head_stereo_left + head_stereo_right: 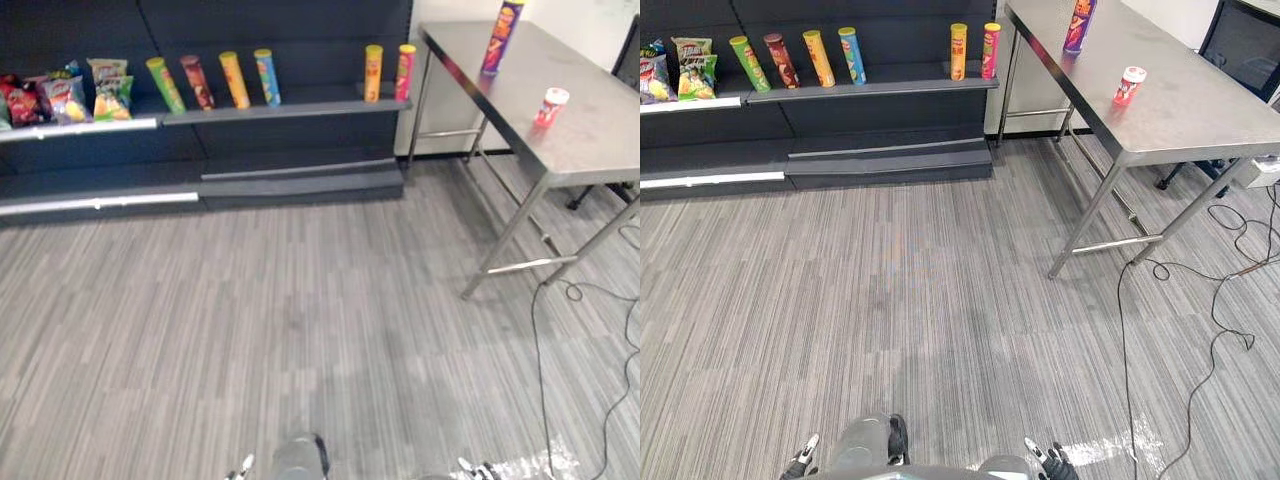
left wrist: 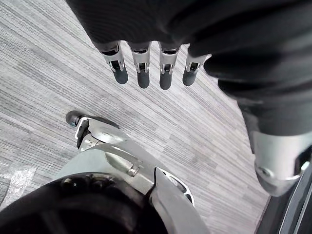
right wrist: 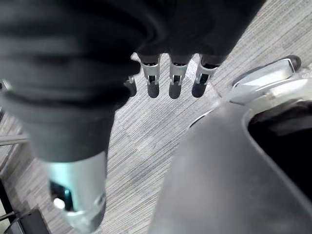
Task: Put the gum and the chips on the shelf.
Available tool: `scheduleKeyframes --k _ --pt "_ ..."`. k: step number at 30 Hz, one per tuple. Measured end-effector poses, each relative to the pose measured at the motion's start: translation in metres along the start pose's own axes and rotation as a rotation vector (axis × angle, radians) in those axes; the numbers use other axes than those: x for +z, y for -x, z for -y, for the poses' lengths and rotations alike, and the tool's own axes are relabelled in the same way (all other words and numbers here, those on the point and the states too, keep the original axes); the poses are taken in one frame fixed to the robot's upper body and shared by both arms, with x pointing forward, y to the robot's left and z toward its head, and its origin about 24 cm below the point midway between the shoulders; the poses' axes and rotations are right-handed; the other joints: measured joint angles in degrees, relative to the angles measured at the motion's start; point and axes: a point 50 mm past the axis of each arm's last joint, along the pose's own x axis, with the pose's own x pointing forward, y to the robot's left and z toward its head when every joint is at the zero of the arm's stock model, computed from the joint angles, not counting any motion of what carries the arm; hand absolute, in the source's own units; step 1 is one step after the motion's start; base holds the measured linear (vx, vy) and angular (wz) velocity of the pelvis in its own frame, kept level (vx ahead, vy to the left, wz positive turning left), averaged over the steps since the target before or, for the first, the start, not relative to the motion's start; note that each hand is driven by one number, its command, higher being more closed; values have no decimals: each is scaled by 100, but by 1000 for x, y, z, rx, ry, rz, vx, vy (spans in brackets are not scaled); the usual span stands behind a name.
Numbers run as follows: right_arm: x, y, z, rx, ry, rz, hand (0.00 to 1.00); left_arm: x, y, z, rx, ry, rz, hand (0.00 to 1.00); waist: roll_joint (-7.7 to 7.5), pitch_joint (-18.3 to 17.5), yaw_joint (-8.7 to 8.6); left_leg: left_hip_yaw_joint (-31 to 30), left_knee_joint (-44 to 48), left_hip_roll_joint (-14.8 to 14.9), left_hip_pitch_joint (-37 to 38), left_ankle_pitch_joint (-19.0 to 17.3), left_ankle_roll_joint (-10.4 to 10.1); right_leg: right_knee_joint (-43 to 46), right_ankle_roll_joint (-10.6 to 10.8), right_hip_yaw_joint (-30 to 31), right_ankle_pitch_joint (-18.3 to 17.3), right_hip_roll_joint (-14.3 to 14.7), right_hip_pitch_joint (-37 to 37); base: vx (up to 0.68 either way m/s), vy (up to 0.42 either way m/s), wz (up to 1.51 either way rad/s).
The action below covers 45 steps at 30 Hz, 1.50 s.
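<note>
Chips: the chips can (image 1: 503, 38) (a tall purple one) stood up at the far end of the table (image 1: 590, 140), on the right.
Gum: the gum tub (image 1: 550, 105), small and red and white, sat on the same table, nearer than the chips can and apart from it.
Shelf: the dark shelf (image 1: 290, 108) was far away on the left, with snack bags (image 1: 62, 98) at its left end and a row of cans along the rest.
Left hand: the left hand (image 2: 141, 68) hung over the grey floor (image 1: 300, 320), fingers straight, holding nothing.
Right hand: the right hand (image 3: 175, 80) hung the same way, fingers straight and holding nothing.
</note>
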Motion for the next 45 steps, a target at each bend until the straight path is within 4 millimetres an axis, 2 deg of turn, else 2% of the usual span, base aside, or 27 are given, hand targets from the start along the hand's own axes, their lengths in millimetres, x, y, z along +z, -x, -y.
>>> scheduleKeyframes --k 1,4,5,6,7,8,10,13,14,15,16,19,22,25,26,28,29,30,31,32,33,36,38,40,41,43,45 --pt "-1 1 0 -7 -3 0 0 -1 0 -2 1 -14 -11 0 -48 -70 -3 31 -135 -113 93 -20 51 485 -16 10 185 -146 -268 338 178 3" --pt "-1 2 0 -13 -7 6 0 -3 1 -5 -7 -56 -35 0 -66 -182 -22 7 -784 -401 651 29 206 1864 10 23 1532 -510 -944 322 131 18" --pt "-2 3 4 -22 -10 10 0 -4 2 -5 -9 -64 -41 0 27 -213 -34 -20 -1034 -417 875 61 277 2417 42 15 1517 -488 -1211 273 57 10" --pt "1 3 3 -19 -11 29 0 -5 2 -6 -8 -66 -41 0 22 -207 -32 -35 -1227 -388 1094 80 308 2968 -104 -212 933 -376 -1517 326 57 5" --pt "3 3 2 -15 -12 42 0 -5 3 -6 -8 -69 -42 0 37 -200 -35 -39 -1346 -355 1224 92 312 3145 -231 -418 634 -285 -1654 254 -7 -5" --pt "7 2 2 -10 -8 64 0 -6 3 -5 -8 -80 -47 0 100 -192 -51 -33 -1570 -238 1469 113 297 3194 -457 -841 200 -38 -1875 199 -27 -6" --pt "15 1 0 6 -1 101 0 -7 2 -2 -6 -95 -54 0 208 -174 -113 -39 -1851 -35 1772 134 244 2692 -779 -1440 -90 316 -2183 254 -74 1" --pt "16 3 0 14 2 127 0 -8 2 -2 6 -91 -70 0 220 -165 -206 -156 -2115 76 2042 85 3 1031 -668 -1663 35 489 -2691 281 -155 23" --pt "12 5 0 12 -3 118 0 -7 2 -4 9 -89 -68 0 166 -153 -207 -217 -2121 32 2113 33 -97 98 -590 -1508 394 501 -2647 428 -285 53" --pt "5 6 -2 6 -27 102 0 -3 0 -6 18 -96 -64 0 22 -61 -206 -352 -2110 -40 2259 -97 -314 -663 -935 -1433 1373 539 -2360 368 -238 38" --pt "14 4 4 -16 -14 124 0 -9 0 2 7 -79 -83 0 247 -35 -175 -337 -2108 78 2271 -109 -354 -775 -888 -1577 1455 674 -2217 317 -186 30" --pt "23 2 6 -42 -2 147 0 -12 0 8 -9 -71 -89 0 400 12 -196 -312 -2119 56 2195 -2 -333 -516 -911 -1600 1132 728 -2169 176 -111 19" --pt "21 1 7 -69 1 124 0 -13 0 9 -12 -73 -94 0 417 -4 -164 -325 -2096 186 2377 -211 -449 -138 -931 -1638 768 762 -2124 125 -86 5" --pt "19 1 12 -87 12 99 0 -18 1 8 -10 -71 -123 0 584 -130 -176 -285 -1907 421 2408 -558 -435 64 -934 -1639 425 979 -2145 104 -73 -14" --pt "19 2 14 -92 15 94 0 -23 4 7 -4 -65 -139 0 597 -265 -165 -271 -1573 498 2346 -524 -492 -85 -990 -1636 374 1144 -2055 230 -41 -26" --pt "19 2 14 -88 26 86 0 -18 2 5 -3 -62 -121 0 631 -258 -160 -356 393 821 1469 -297 -590 -308 -1005 -1650 372 1197 -1826 250 -46 -18" --pt "17 3 16 -89 28 80 0 -20 2 10 -12 -50 -123 0 652 -260 -167 -415 1363 1018 1096 197 -709 -544 -1004 -1672 371 1286 -1524 242 -40 2" --pt "18 3 18 -86 41 76 0 -20 3 10 -9 -31 -119 0 669 -251 -158 -462 2199 1195 747 934 -889 -903 -1019 -1614 375 1364 -1161 271 -24 -5" --pt "18 3 17 -81 48 71 0 -19 3 8 -4 -24 -113 0 564 -256 -140 -452 2471 1270 622 873 -892 -1043 -1057 -1581 401 1370 -1024 292 -17 -15" --pt "18 2 17 -79 46 68 0 -20 3 9 -3 -9 -111 0 613 -249 -126 -331 2583 1359 423 510 -783 -1241 -1078 -1514 414 1363 -807 225 -15 -19" --pt "20 2 18 -78 49 72 0 -20 3 10 -5 1 -113 0 630 -245 -130 -246 2509 1380 337 388 -749 -1320 -1083 -1470 417 1350 -725 274 6 -34" --pt "30 -3 10 -34 32 106 0 -24 5 11 -16 40 -103 0 622 -243 -114 207 856 1142 144 251 -660 -1430 -992 -1158 376 1080 -521 295 114 -51" --pt "27 -2 10 -41 5 111 0 -22 5 10 -20 29 -84 0 611 -239 -141 25 -1114 835 172 730 -562 -1324 -666 -1003 260 850 -400 310 201 -38" --pt "20 2 16 -61 -4 101 0 -23 6 11 -22 29 -81 0 648 -227 -168 -240 -2070 708 215 1209 -561 -1247 -418 -983 122 759 -259 335 272 -13" --pt "16 4 23 -83 -4 88 0 -26 7 12 -27 34 -84 0 691 -201 -140 -348 -2201 683 322 1770 -448 -1157 -215 -888 -30 764 -109 481 353 -23" --pt "7 5 15 -67 -12 62 0 -21 7 4 -17 22 -55 0 503 -211 -155 -286 -1945 505 389 1714 -392 -1271 -201 -726 -56 593 115 390 235 -17" --pt "8 2 -1 -17 -23 73 0 -6 3 -1 -20 -5 -12 0 189 -104 -121 -140 -1646 317 456 1381 -363 -1355 -216 -559 -20 437 232 349 162 -18"
